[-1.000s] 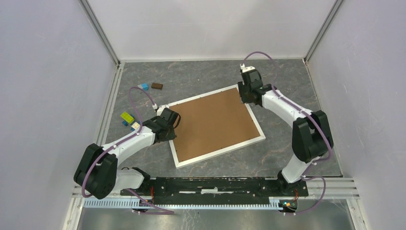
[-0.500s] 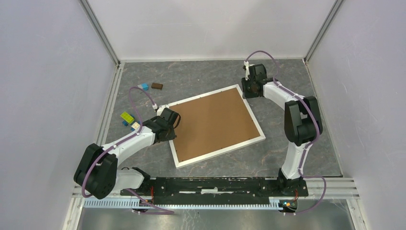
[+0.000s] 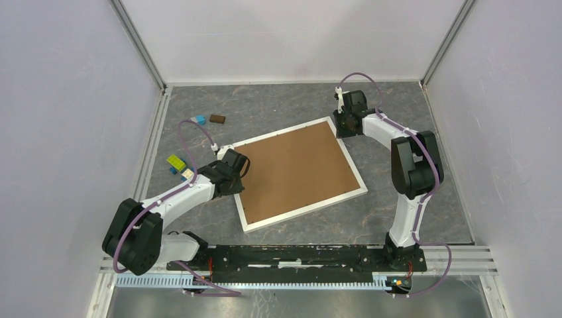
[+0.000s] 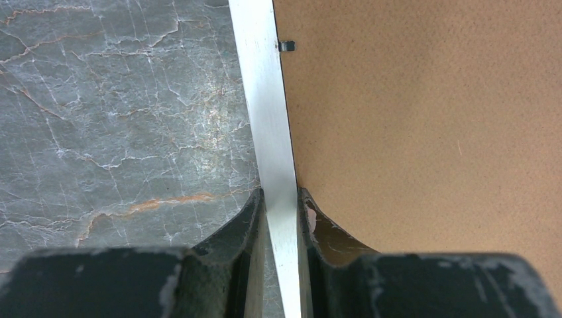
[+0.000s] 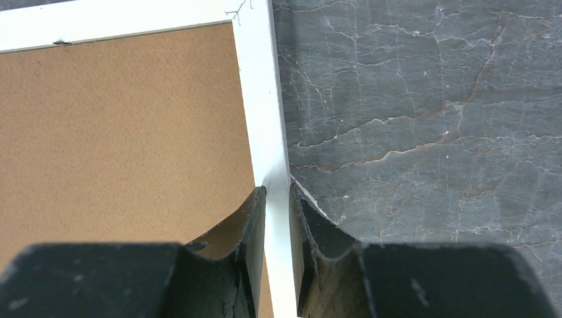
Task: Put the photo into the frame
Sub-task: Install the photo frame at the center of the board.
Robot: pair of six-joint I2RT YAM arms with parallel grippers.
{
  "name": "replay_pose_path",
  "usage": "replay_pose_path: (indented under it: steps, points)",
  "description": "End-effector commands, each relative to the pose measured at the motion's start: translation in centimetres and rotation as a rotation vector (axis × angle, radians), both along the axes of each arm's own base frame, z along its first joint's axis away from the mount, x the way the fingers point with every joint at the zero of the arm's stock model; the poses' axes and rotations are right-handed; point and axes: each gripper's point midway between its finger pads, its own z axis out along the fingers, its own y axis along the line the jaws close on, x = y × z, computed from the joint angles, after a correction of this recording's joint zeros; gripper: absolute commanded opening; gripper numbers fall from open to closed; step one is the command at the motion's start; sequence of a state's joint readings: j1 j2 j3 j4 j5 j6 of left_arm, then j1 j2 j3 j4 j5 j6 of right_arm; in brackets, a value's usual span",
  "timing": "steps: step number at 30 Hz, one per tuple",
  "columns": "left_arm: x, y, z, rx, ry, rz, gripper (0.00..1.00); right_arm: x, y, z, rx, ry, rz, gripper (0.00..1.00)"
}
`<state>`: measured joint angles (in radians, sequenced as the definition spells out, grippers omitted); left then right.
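Observation:
The white frame [image 3: 305,208] lies flat on the grey marbled table with the brown backing board [image 3: 295,171] filling it. The photo is not visible in any view. My left gripper [image 3: 233,177] is shut on the frame's left edge. In the left wrist view the white edge [image 4: 268,119] runs between the closed fingers of that gripper [image 4: 281,205], with the board [image 4: 424,132] to the right. My right gripper [image 3: 344,126] is shut on the frame's right edge near its far corner. In the right wrist view the rim [image 5: 260,99] is pinched in that gripper [image 5: 277,199].
Small blocks lie to the left of the frame: a blue one [image 3: 198,120], a brown one [image 3: 217,119], a yellow-green one [image 3: 175,161]. A small metal tab [image 4: 287,46] sits on the board's edge. Enclosure walls stand on three sides.
My right arm has swung outward and its gripper has settled on the frame's edge by the far corner. The left arm and the frame have not moved.

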<state>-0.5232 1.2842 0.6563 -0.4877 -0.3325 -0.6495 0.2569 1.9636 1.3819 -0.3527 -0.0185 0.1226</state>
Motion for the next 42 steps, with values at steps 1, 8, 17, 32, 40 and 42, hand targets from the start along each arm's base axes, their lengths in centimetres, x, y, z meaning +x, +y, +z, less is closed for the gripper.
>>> replay_pose_path:
  steps: [1,8,17,32,40,42]
  points:
    - [-0.7,-0.1,-1.9,0.002,0.045,-0.013,0.02,1.2,-0.2,0.4,-0.011,-0.037,0.001,0.25]
    - [-0.7,-0.1,-1.9,0.003,0.045,-0.013,0.02,1.3,-0.4,-0.4,-0.027,-0.026,0.002,0.25]
    - [-0.7,-0.1,-1.9,0.003,0.045,-0.013,0.02,0.3,-0.6,-1.4,-0.031,0.01,-0.006,0.25]
    - [-0.7,-0.1,-1.9,0.004,0.046,-0.014,0.02,-0.3,-1.7,-0.1,-0.052,-0.01,-0.021,0.25]
    - [-0.7,0.0,-2.0,0.008,0.053,-0.011,0.02,-1.1,-0.4,-0.6,0.011,0.005,0.024,0.25]
    - [-0.7,0.0,-2.0,0.008,0.053,-0.012,0.02,-1.2,-0.2,-0.7,0.02,0.003,0.034,0.25]
